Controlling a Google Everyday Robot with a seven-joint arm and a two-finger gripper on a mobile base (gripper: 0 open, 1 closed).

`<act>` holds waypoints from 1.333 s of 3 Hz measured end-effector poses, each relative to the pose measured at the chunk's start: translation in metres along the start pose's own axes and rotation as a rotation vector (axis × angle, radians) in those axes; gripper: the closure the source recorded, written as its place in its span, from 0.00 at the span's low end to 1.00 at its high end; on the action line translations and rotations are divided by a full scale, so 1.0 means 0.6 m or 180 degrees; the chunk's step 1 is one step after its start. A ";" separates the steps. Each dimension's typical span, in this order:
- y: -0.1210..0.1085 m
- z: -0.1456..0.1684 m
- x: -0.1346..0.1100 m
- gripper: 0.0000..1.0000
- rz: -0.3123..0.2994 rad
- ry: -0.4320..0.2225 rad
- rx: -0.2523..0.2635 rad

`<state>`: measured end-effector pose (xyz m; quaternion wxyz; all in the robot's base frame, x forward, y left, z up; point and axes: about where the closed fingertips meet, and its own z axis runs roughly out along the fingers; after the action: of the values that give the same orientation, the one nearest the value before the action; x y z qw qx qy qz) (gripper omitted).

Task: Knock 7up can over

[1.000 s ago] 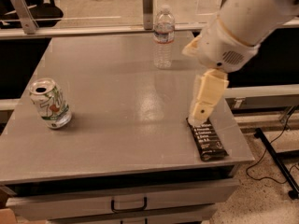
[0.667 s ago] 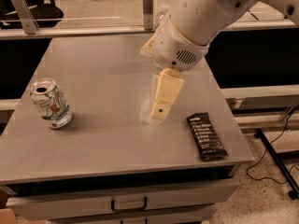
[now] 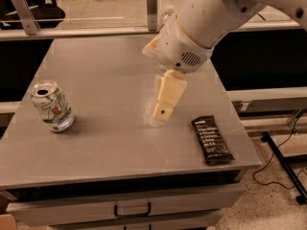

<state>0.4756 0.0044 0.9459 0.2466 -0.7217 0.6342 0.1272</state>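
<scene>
The 7up can [image 3: 52, 106] stands upright near the table's left edge; it is white-silver with green lines, a red spot and an open silver top. My gripper [image 3: 163, 110] hangs from the big white arm over the middle of the table, well to the right of the can, its cream fingers pointing down well above the tabletop. There is a wide gap of bare table between gripper and can.
A dark snack bar wrapper [image 3: 212, 139] lies near the table's [image 3: 105, 75] front right corner. The arm hides the back right of the table. A drawer handle [image 3: 132, 210] shows below the front edge. Cables and a stand leg [image 3: 283, 162] lie on the floor at right.
The arm has swung left from above the snack bar to over the table's middle, closer to the can, and now covers the water bottle. The can has not moved.
</scene>
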 end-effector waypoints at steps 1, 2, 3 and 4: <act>-0.019 0.070 -0.040 0.00 -0.0130 -0.0401 -0.0117; -0.050 0.145 -0.105 0.00 -0.0263 -0.0908 -0.0235; -0.064 0.215 -0.174 0.00 -0.0341 -0.1429 -0.0389; -0.058 0.273 -0.226 0.00 -0.0325 -0.1814 -0.0542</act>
<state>0.5085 0.2076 0.8814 0.3593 -0.7060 0.4893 0.3648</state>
